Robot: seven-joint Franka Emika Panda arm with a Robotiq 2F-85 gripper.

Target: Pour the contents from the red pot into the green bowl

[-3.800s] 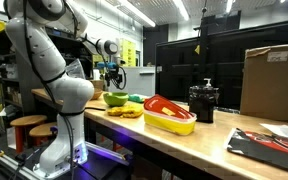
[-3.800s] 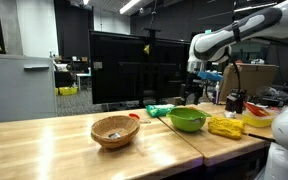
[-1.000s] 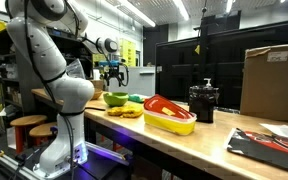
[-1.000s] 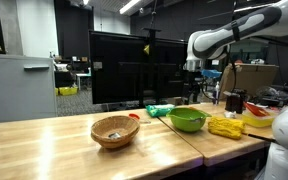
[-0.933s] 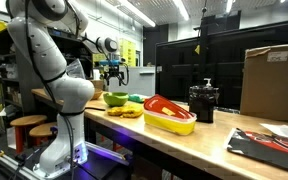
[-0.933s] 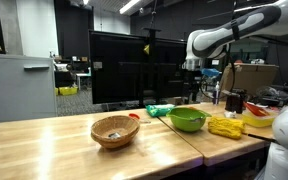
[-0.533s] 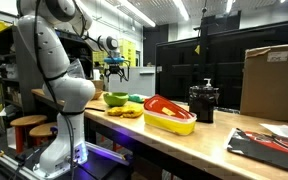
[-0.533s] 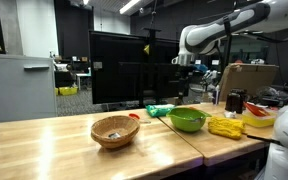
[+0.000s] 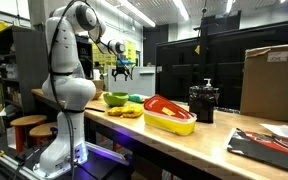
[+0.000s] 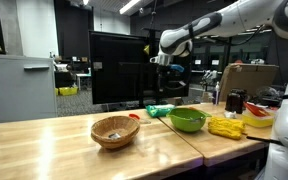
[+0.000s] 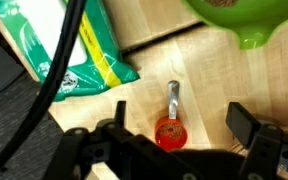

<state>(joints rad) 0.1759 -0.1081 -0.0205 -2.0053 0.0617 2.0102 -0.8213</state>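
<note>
The red pot is small, with a silver handle, and stands on the wooden table with brownish contents inside. In the wrist view it lies between my two fingers, far below them. It shows as a small red spot in an exterior view. The lime-green bowl stands to its right; it also shows in the wrist view and in an exterior view. My gripper is open and empty, high above the pot in both exterior views.
A wicker basket stands at the table's front. A green-and-white bag lies behind the pot. A yellow item and a red-and-yellow oval tub stand past the bowl, with a dark jar and a cardboard box beyond.
The arm has swung sideways from above the green bowl to above the red pot and risen a little. The gripper stays open and empty.
</note>
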